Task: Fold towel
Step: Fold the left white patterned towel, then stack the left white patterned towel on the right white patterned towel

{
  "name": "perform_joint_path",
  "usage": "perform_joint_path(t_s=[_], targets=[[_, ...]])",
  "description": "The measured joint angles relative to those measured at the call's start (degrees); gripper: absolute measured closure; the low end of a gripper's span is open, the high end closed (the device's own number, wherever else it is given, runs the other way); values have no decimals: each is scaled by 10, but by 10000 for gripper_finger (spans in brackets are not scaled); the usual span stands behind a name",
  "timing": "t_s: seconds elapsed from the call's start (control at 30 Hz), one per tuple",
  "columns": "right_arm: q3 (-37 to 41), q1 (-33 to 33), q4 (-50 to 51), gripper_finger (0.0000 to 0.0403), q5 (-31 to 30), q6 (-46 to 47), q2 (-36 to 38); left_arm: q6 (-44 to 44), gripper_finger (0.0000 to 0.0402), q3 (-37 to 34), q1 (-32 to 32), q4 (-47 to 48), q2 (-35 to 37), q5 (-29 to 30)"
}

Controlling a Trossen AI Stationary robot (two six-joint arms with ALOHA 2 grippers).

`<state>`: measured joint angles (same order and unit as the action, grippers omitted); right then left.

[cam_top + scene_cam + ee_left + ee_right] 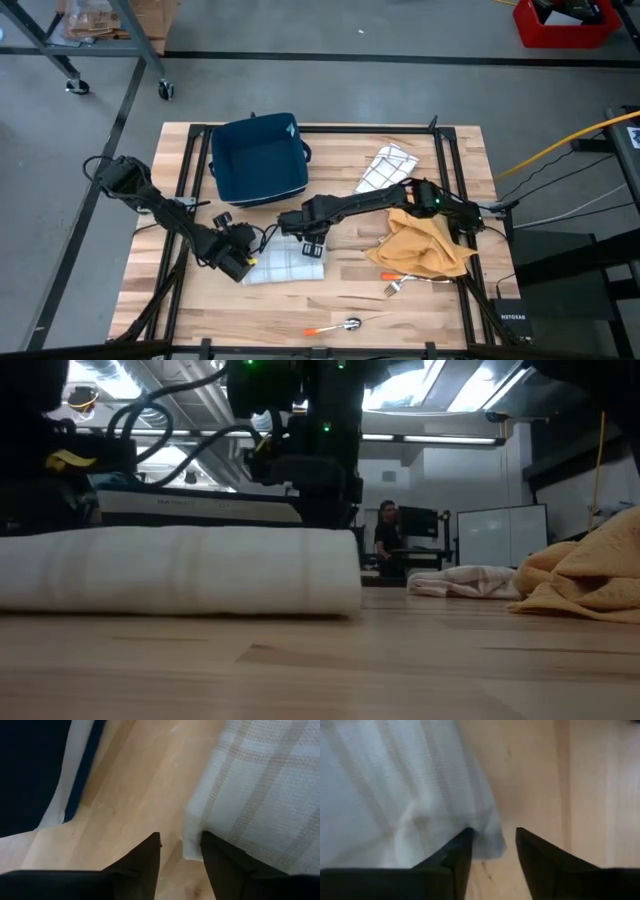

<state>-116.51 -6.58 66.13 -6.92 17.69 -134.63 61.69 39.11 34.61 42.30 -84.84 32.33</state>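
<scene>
High view: navy bin [259,160] holds nothing visible.

Bare counter [300,305] lies open in front of the folded towel [285,262], broken only by a spoon [340,325] and fork [395,287]. Behind it the blue bin [258,160] blocks passage; the yellow cloth [425,245] crowds the right.

We see even overhead light on the table [330,300]; ceiling lamps glare above the folded towel [180,565], whose near edge blurs; both wrist views are soft
</scene>
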Motion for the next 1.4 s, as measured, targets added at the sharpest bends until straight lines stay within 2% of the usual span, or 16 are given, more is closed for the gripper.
perform_joint_path(t_s=[0.1, 0.23, 0.53, 0.7, 0.83, 1.03, 1.13, 1.3, 1.4], targets=[[0, 3, 1, 224, -6, 0, 0, 0, 262, 1, -12, 7, 2, 0], [-25, 3, 25, 217, -8, 0, 0, -17, 261, 23, -23, 33, 4, -6], [-140, 2, 116, 217, -28, 1, 0, -121, 261, 145, -53, 163, 4, -4], [-185, -8, 141, 217, 15, 49, 1, -127, 261, 205, -58, 198, 5, -4], [-184, -35, 155, 216, 53, 95, 1, -129, 261, 234, -50, 196, 5, -19], [-162, -89, 166, 217, 44, 122, 0, -144, 261, 238, -31, 187, 5, -21], [-145, -109, 141, 217, 22, 121, 1, -157, 261, 238, -27, 180, 5, -21], [-135, -124, 126, 217, -50, 120, 0, -172, 261, 238, -26, 181, 5, -21], [-134, -121, 124, 217, -56, 120, 0, -172, 261, 238, -25, 182, 5, -27]])
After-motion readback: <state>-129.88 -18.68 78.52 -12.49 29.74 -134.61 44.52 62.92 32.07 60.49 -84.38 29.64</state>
